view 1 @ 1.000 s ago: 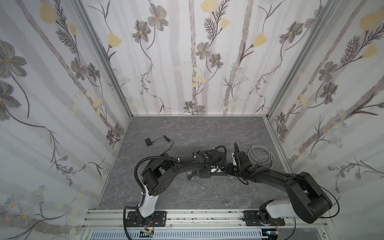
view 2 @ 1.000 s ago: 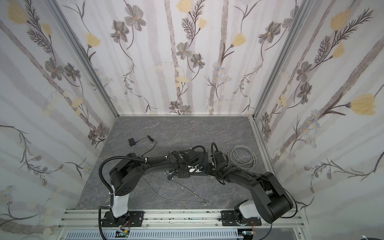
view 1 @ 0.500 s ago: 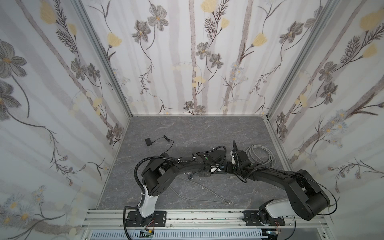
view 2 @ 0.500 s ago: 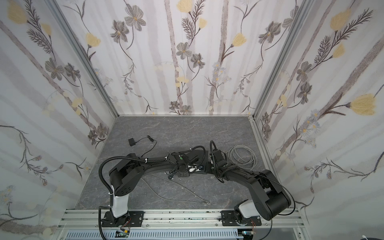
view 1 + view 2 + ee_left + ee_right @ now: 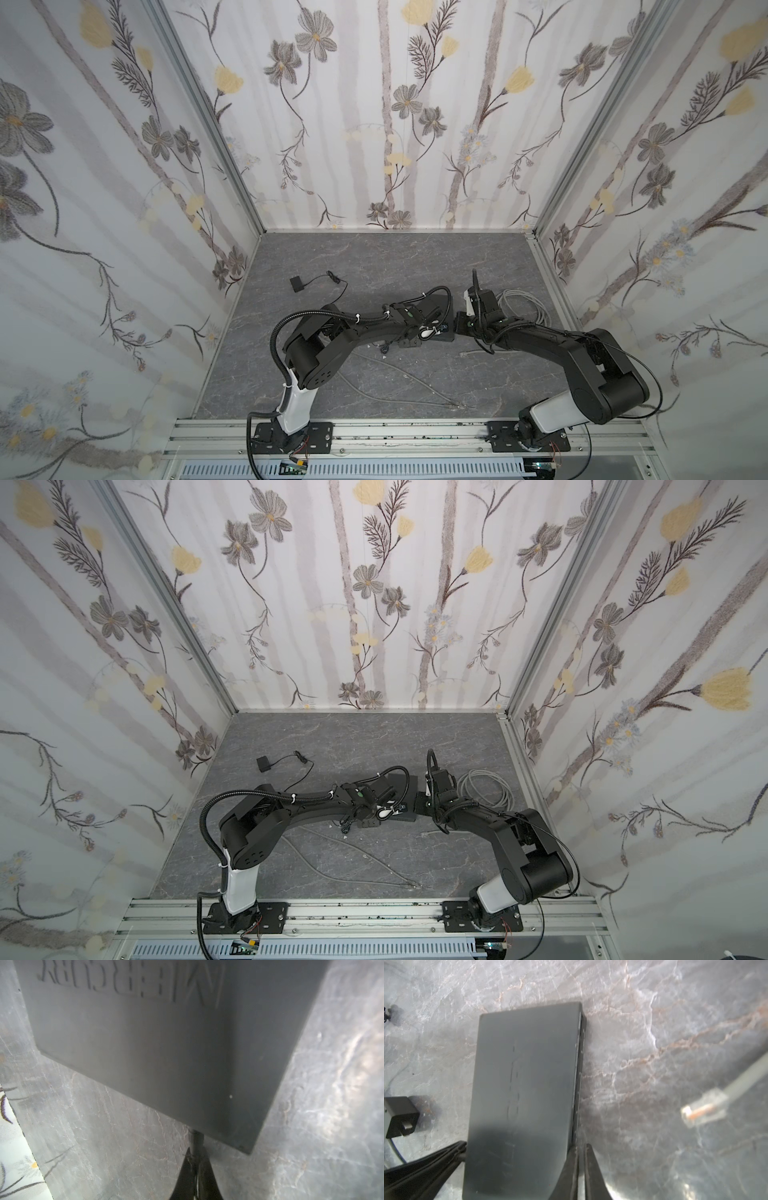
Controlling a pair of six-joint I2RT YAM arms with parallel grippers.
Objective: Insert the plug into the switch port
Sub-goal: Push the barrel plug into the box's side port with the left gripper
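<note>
Even diffuse light, soft shadows; wrist views blurry, glare on tabletop (image 5: pixel 685 1188), plug (image 5: pixel 704 1108) out of focus.

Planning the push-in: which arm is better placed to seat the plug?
Left. The left gripper is shut on the black plug, right at the switch edge; the right gripper holds nothing.

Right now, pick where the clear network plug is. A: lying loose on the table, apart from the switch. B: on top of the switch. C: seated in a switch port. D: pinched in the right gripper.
A: the clear network plug lies on the table, apart from the switch, nothing gripping it; the left gripper is shut on a separate black plug.
</note>
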